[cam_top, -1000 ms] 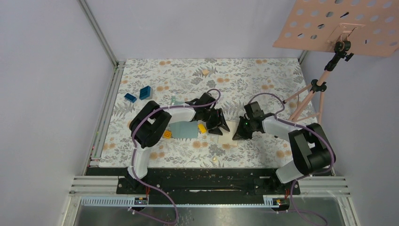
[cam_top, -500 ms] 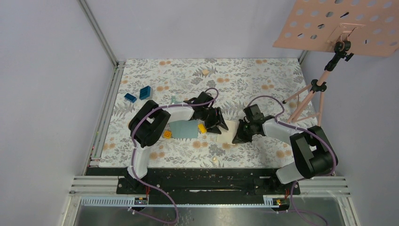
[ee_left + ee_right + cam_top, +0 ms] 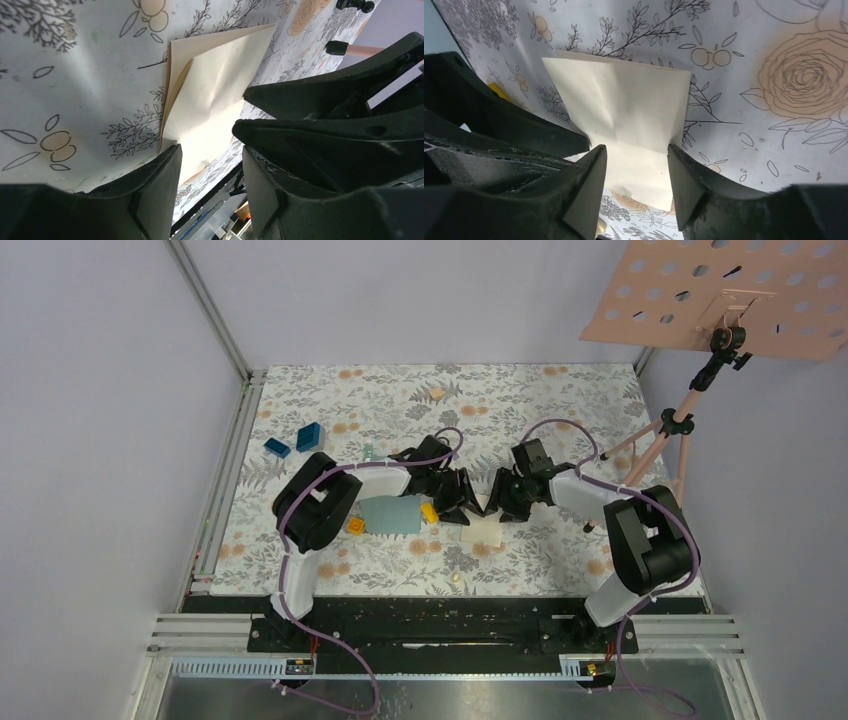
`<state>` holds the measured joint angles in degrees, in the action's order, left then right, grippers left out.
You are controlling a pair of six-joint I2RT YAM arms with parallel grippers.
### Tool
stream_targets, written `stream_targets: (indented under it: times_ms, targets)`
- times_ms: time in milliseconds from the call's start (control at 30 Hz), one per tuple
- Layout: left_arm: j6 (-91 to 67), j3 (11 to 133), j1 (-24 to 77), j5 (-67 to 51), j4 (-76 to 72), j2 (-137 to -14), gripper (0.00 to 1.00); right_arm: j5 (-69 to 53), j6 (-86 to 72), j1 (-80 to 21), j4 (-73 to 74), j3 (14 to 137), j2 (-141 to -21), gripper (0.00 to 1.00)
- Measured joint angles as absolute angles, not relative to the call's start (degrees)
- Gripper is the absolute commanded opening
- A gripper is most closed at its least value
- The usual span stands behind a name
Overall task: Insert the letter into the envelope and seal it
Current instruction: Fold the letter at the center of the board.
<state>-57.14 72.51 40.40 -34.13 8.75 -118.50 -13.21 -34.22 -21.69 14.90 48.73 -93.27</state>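
The letter (image 3: 482, 531) is a cream sheet with creases, lying on the floral table between the two arms; its shape is plainer in the left wrist view (image 3: 215, 95) and the right wrist view (image 3: 624, 110). One edge of it curls up off the table. The teal envelope (image 3: 390, 515) lies flat to its left, under the left arm. My left gripper (image 3: 466, 508) (image 3: 210, 152) hangs open over the letter's left end. My right gripper (image 3: 503, 506) (image 3: 636, 150) stands open over the letter's right edge, nothing pinched. The two grippers nearly meet tip to tip.
Two yellow blocks (image 3: 429, 512) (image 3: 355, 526) lie beside the envelope. Two blue blocks (image 3: 308, 436) (image 3: 277, 447) sit at the far left. A pink perforated board (image 3: 730, 290) on a tripod stand (image 3: 660, 440) rises at the right edge.
My right gripper has moved a little away from me over the letter, close to the left gripper, and its jaws have gone from shut to open. The left gripper has barely moved.
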Motion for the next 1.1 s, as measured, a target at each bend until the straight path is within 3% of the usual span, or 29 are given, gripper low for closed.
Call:
stream_targets:
  times_ms: [167,200,267,333,767,1100]
  targets:
    - [-57.12,71.96,40.10,-34.96,8.43,-118.43,0.50,-13.13,-34.83,-20.75,12.60,46.81,-91.59,0.56]
    - [-57.14,71.88,40.10,-35.14,8.29,-118.43,0.50,-13.21,-34.83,-20.58,12.34,46.54,-91.42,0.45]
    - [-57.14,71.55,40.07,-35.40,7.88,-118.34,0.50,-13.58,-34.57,-19.68,12.27,46.24,-91.33,0.12]
    - [-57.08,71.33,40.10,-35.57,7.81,-118.24,0.50,-14.70,-34.26,-18.15,12.29,45.87,-91.35,0.00]
    - [-57.23,70.74,40.10,-35.92,7.40,-117.93,0.50,-16.82,-34.11,-16.12,12.01,52.64,-96.82,0.00]
    - [-57.21,70.65,39.72,-36.64,7.68,-117.89,0.50,-19.03,-34.48,-15.84,6.74,48.05,-97.43,0.00]
